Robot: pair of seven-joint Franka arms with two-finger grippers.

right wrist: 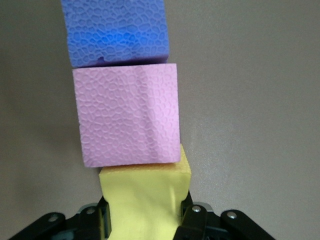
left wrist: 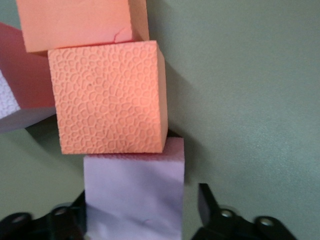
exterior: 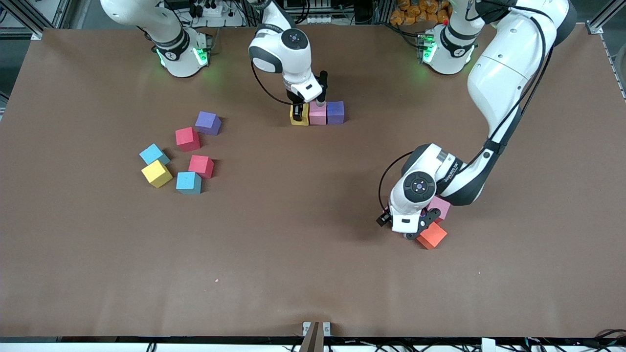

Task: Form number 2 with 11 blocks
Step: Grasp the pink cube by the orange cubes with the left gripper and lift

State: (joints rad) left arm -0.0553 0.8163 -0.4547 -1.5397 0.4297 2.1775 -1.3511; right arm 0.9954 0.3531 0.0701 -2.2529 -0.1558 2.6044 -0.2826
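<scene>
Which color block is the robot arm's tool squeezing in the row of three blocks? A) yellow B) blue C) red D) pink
A: the right tool is shut on the yellow block at the end of the row, beside the pink block and the blue block.

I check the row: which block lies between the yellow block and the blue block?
A pink block, touching the yellow block and blue block; front view shows it.
</scene>
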